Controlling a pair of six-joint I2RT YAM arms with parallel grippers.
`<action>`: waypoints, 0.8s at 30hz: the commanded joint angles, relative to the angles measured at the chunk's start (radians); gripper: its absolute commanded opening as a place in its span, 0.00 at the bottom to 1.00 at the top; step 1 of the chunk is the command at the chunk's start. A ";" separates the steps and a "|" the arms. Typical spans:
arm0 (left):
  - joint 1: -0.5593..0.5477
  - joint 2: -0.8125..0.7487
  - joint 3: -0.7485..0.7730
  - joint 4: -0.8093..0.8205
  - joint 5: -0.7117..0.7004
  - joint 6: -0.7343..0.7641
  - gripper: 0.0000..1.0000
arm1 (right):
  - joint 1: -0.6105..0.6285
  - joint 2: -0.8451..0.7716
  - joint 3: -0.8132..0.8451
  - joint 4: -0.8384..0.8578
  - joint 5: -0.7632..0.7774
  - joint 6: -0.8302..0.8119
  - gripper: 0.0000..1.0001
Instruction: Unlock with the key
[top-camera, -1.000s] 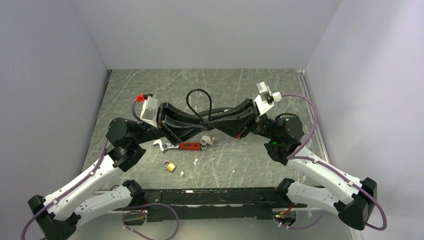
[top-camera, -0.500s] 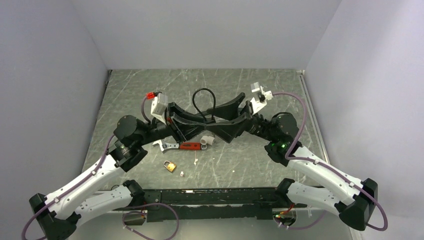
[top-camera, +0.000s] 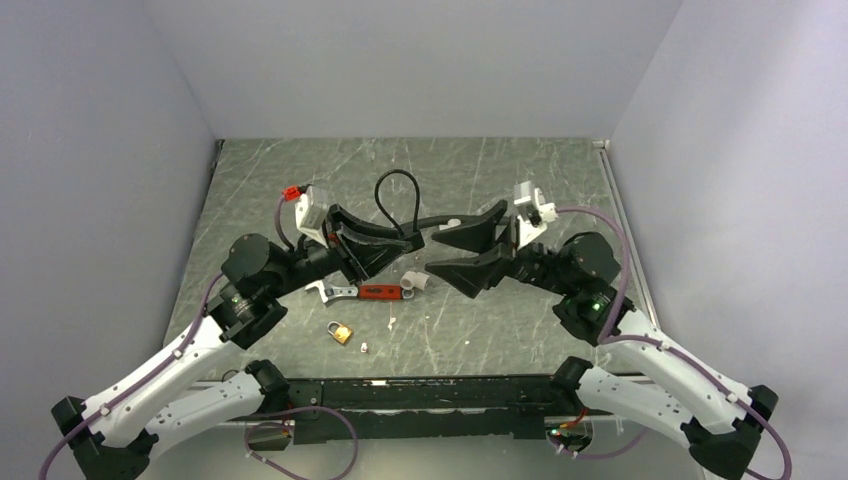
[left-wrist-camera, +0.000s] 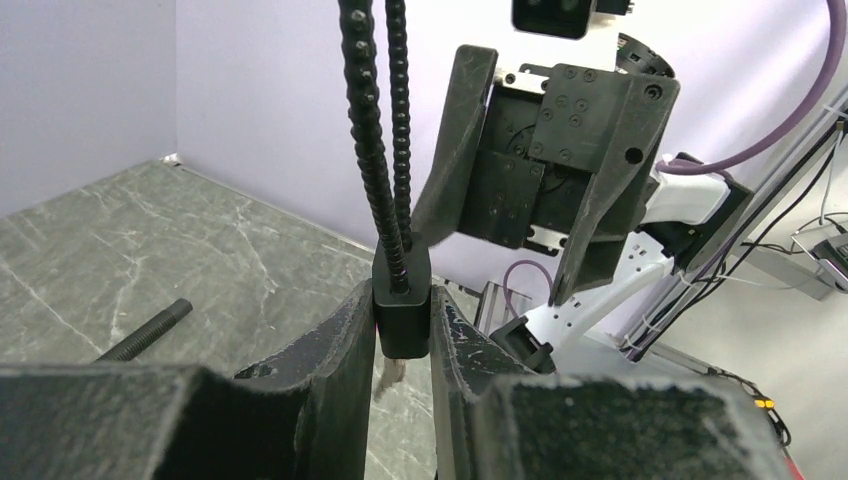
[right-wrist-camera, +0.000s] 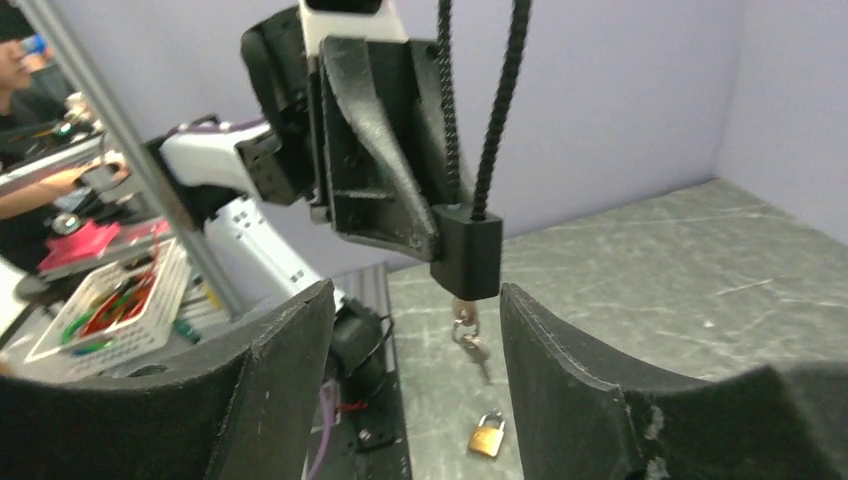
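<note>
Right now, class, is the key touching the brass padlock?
Apart. The right wrist view shows the key dangling under the black lock body, with a clear strip of table between it and the brass padlock lying below.

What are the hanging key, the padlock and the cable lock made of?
The key: silvery-grey with a dull shine, so likely metal, maybe steel. The padlock: yellow-gold gloss, probably brass. The cable lock: matte black with a ribbed loop, perhaps a plastic sleeve over wire; its core is hidden.
</note>
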 joint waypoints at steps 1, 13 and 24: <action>-0.001 -0.003 0.023 0.075 0.029 0.016 0.00 | 0.001 0.073 0.056 -0.031 -0.142 -0.004 0.59; -0.002 -0.026 0.025 0.086 0.039 0.015 0.00 | -0.064 0.117 0.061 0.082 -0.247 0.121 0.50; -0.001 -0.037 -0.045 0.238 0.013 -0.049 0.00 | -0.099 0.138 -0.008 0.303 -0.250 0.265 0.45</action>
